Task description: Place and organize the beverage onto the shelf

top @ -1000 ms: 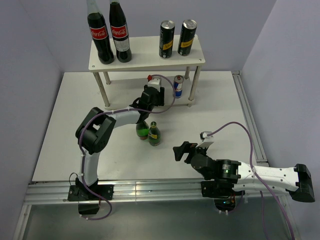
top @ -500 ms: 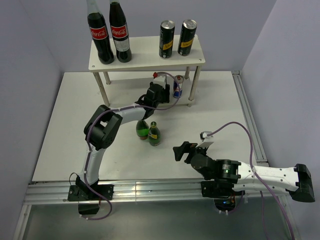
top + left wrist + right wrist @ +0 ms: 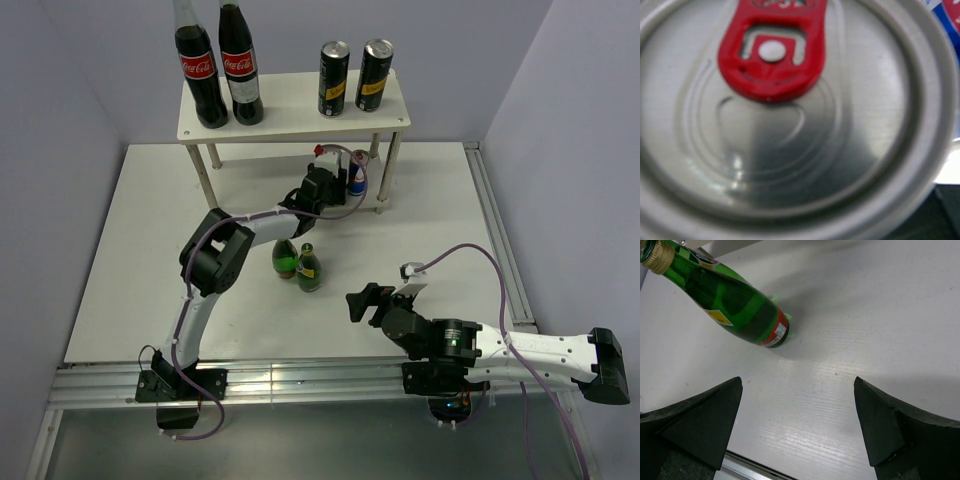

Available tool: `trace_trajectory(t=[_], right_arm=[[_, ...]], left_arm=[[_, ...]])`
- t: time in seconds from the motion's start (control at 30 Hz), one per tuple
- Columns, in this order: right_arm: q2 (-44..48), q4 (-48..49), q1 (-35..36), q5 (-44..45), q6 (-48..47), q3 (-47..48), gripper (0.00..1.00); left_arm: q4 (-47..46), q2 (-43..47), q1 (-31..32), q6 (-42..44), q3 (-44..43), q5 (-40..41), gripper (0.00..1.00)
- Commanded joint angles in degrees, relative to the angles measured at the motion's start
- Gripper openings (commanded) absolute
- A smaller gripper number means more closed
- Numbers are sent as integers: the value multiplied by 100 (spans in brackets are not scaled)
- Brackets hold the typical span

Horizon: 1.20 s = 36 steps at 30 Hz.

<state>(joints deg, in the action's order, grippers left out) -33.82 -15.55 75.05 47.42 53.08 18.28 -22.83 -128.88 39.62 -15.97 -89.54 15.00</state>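
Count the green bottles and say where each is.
2. The left green bottle and right green bottle stand side by side on the table, before the shelf. None seems hidden.

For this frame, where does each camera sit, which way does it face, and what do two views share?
Top external: above and behind the bases, looking down on table, shelf, left arm and right arm.
Left wrist: on the left arm, close over a silver can lid with red tab; part of a finger shows at the lower right.
Right wrist: looks down past its open right pincer at a green bottle.
Shared: that bottle, likely the nearer one in top external.
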Motion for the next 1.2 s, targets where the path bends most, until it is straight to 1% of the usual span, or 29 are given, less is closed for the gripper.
trace_trajectory(t=[0.0,0.07,0.17,0.2,0.27,0.3,0.37,0.47,0.53,0.6,0.7,0.77,0.93,1.0,1.03,1.07,1.1,1.13,1.17], right_arm=[[69,87,45,180,9,-88,100],[60,79,45,171,-8,-88,100],[78,87,45,171,-8,-97,100],[86,87,45,180,1,-97,100],[95,96,45,171,1,-106,100],[104,96,45,171,-8,-106,100],[95,96,45,171,-8,-106,100],[87,96,45,171,-17,-106,100],[95,96,45,171,-8,-106,100],[104,96,45,171,1,-97,100],[113,96,45,163,1,-106,100],[104,87,45,171,-8,-106,100],[122,87,45,171,1,-114,100],[113,87,45,171,1,-114,100],[113,87,45,163,9,-114,100],[122,96,45,162,1,-114,100],[122,87,45,162,9,-114,100],[122,87,45,162,1,-114,100],[122,96,45,162,1,-114,100]], left_arm=[[-459,-181,125,41,-310,90,7],[-459,-225,152,41,-336,99,9],[-468,-243,187,41,-337,195,20],[-459,-252,213,41,-328,265,27],[-346,-287,222,41,-389,301,32],[-267,-296,231,58,-424,327,38],[-239,-296,266,102,-389,371,40],[-249,-243,310,164,-319,442,45],[-213,-208,327,173,-284,494,46],[-239,-164,327,182,-214,530,49],[-248,-111,319,199,-143,582,50],[-240,-94,319,208,-99,635,54],[-292,12,327,217,41,688,55],[-310,47,319,217,112,679,61],[-327,73,327,208,138,644,62],[-362,100,327,208,199,635,74],[-354,126,327,199,208,635,78],[-336,126,336,199,209,618,79],[-310,126,328,199,200,600,87]])
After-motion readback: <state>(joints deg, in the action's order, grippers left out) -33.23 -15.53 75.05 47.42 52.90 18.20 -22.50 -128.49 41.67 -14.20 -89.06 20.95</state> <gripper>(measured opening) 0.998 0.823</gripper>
